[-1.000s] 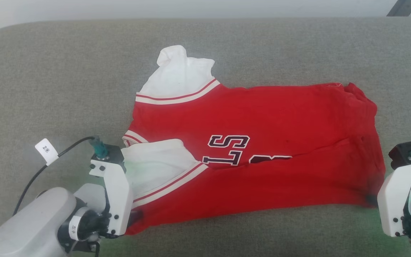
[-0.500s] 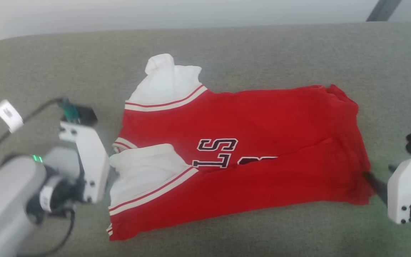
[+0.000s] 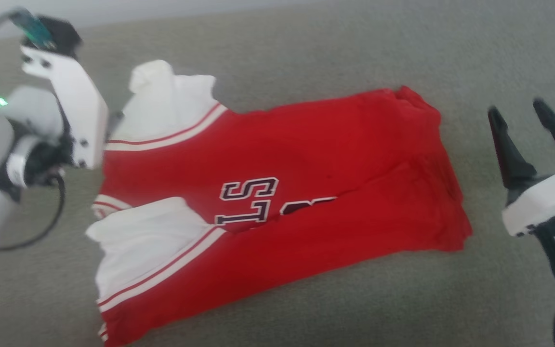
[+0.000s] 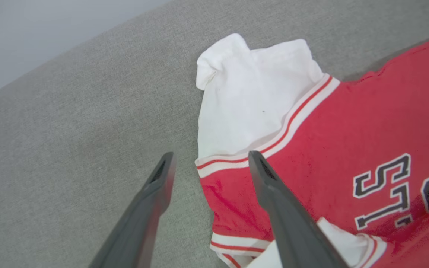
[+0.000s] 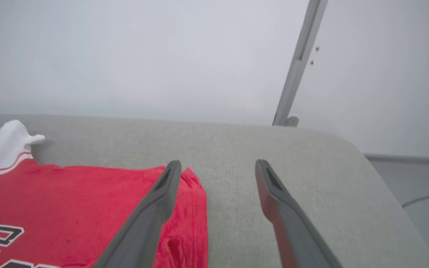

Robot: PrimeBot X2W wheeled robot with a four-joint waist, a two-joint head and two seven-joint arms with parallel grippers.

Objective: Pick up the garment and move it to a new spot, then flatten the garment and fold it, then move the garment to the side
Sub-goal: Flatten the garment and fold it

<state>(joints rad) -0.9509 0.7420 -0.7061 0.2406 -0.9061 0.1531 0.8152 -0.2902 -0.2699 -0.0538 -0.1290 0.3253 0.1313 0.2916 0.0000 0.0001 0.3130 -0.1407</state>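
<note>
grey fabric surface (image 3: 306, 43) | garment (image 3: 306, 159) lying half-folded | left gripper (image 4: 210, 154) spread wide, empty | right gripper (image 3: 517, 107) spread wide, empty

The only text that can be read is the block lettering (image 3: 248, 202) on the red front of the garment (image 3: 316, 154). It is in black capitals edged in white, and "S" and "L" are legible. In the head view they lie on their side, the S above the L. Another character just beside them is half hidden under a fold of red cloth and cannot be read. A white band (image 3: 14, 169) on the left arm's wrist is too blurred to read.
</note>
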